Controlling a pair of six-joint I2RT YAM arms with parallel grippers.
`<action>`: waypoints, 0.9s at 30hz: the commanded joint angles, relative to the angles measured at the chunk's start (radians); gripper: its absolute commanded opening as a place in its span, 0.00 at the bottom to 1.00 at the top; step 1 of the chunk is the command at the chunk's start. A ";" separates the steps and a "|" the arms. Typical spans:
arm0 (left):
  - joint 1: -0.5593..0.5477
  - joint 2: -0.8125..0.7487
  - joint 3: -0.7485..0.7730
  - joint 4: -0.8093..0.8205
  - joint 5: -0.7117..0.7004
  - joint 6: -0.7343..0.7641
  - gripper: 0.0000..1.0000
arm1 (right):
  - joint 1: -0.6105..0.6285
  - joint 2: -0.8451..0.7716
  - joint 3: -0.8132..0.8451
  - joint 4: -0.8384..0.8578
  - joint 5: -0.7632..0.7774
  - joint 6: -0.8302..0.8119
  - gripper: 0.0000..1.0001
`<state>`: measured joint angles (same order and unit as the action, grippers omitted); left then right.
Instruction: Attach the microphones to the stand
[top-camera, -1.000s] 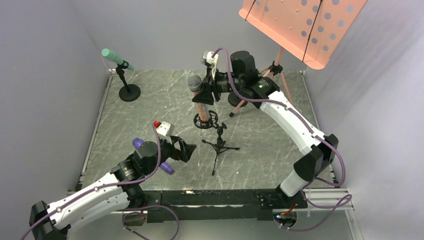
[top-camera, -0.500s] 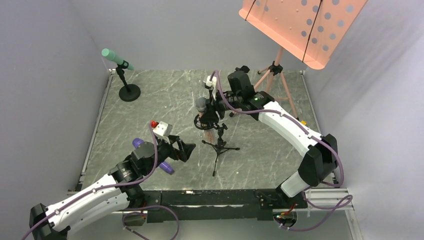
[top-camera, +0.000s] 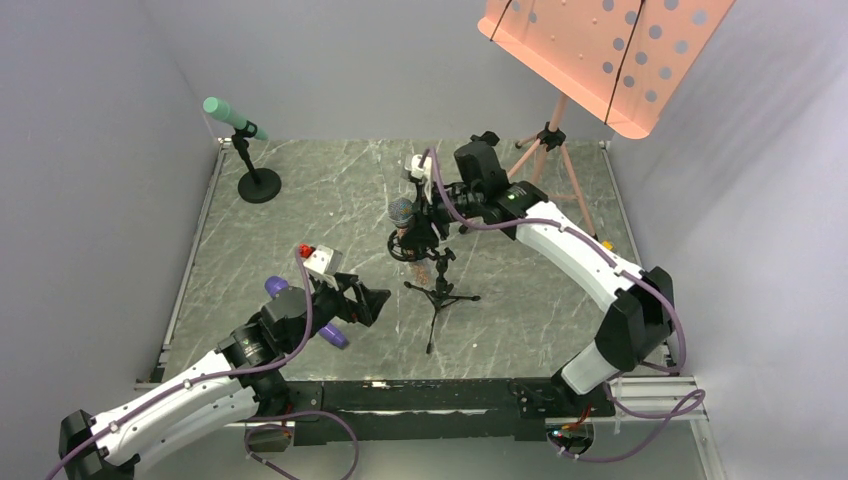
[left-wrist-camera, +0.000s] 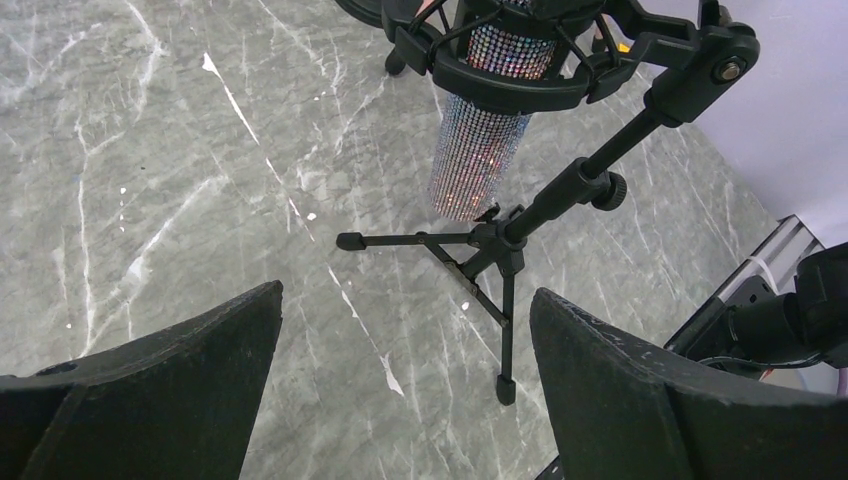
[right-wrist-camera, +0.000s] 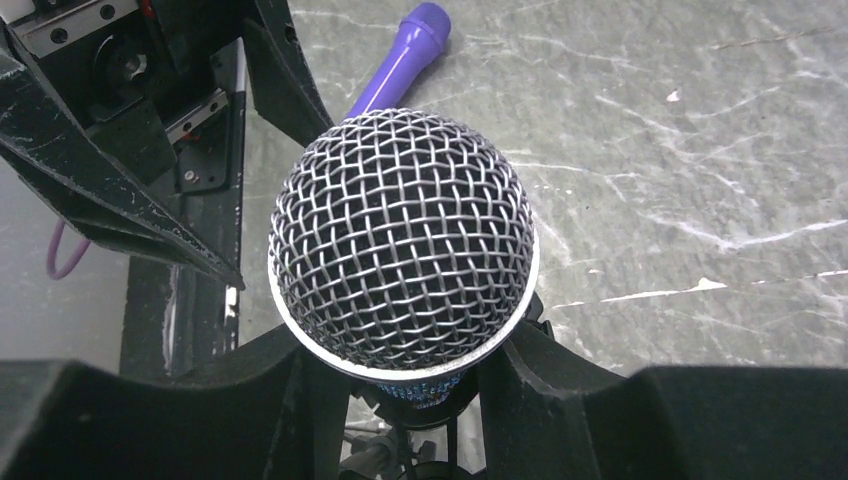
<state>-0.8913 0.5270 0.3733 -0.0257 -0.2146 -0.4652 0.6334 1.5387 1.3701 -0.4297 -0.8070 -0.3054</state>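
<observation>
The glittery pinkish-tan microphone (left-wrist-camera: 478, 150) with a silver mesh head (right-wrist-camera: 402, 240) stands upright in the black ring mount (left-wrist-camera: 520, 90) of the small tripod stand (top-camera: 440, 290). My right gripper (right-wrist-camera: 420, 390) is shut on it just below the head, also seen from above (top-camera: 418, 225). The purple microphone (right-wrist-camera: 395, 70) lies on the table, partly under my left arm (top-camera: 335, 337). My left gripper (left-wrist-camera: 405, 340) hovers open and holds nothing, left of the tripod (top-camera: 372, 300). The teal-green microphone (top-camera: 228, 112) sits clipped on a round-base stand (top-camera: 259, 185) at the back left.
An orange music stand (top-camera: 600, 50) on tripod legs (top-camera: 560, 170) rises at the back right, behind my right arm. Grey walls close in the marble table (top-camera: 300, 200) on three sides. The tripod stand's legs (left-wrist-camera: 505, 330) spread toward the near edge.
My right gripper has come forward and down, lowering the glittery microphone deeper into the ring mount. The left arm has hardly shifted.
</observation>
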 joint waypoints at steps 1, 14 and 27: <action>0.003 -0.015 0.009 0.014 0.015 -0.016 0.98 | 0.005 0.079 0.087 -0.319 -0.055 -0.043 0.54; 0.003 -0.115 -0.057 0.084 0.098 -0.050 0.99 | -0.001 0.023 0.203 -0.410 -0.039 -0.120 1.00; 0.002 0.086 0.003 0.228 0.285 -0.030 0.97 | -0.057 -0.046 0.145 -0.360 -0.059 -0.107 1.00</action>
<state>-0.8913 0.5636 0.3157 0.1089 -0.0055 -0.4938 0.5999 1.5078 1.5448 -0.8242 -0.8497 -0.4507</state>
